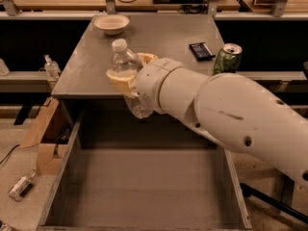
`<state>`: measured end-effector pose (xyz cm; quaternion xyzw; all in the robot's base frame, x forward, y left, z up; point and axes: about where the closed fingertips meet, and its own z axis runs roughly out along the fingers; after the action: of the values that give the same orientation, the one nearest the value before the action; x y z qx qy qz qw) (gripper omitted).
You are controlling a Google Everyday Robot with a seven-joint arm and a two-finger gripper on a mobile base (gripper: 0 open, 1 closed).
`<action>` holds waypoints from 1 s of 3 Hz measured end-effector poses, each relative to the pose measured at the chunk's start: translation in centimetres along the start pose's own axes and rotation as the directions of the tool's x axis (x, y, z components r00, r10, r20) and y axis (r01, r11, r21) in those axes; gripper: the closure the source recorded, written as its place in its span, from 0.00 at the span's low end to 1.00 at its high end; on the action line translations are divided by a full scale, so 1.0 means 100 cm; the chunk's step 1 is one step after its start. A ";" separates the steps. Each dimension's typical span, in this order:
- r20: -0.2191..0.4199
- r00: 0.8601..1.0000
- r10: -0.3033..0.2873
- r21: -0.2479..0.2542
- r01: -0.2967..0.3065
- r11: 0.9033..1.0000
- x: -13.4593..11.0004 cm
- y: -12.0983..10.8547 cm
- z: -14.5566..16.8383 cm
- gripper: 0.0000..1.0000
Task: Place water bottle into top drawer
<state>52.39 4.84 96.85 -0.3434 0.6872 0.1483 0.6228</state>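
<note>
While arm reached in from right, gripper (130, 76) sat over front edge of cabinet top (163, 37), tan fingers (118, 81) closed tight around water bottle (124, 64) at mid-body. Bottle near upright, white cap up, base hanging above rear of top drawer (144, 191). Drawer stood pulled out. On cabinet top: white bowl (111, 23) back left, black device (201, 50) and green can (227, 59) right, well apart from bottle. Small pump bottle (50, 67) on ledge, left.
</note>
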 end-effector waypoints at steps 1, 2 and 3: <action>-0.013 0.998 0.065 -0.050 -0.066 0.997 0.035 0.024 -0.004 1.00; -0.003 0.991 0.137 -0.054 -0.137 0.989 0.077 0.043 -0.018 1.00; 0.062 0.987 0.151 -0.073 -0.147 0.986 0.104 0.075 -0.033 1.00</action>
<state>45.08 5.16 85.83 -0.3070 0.6840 0.2294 0.6207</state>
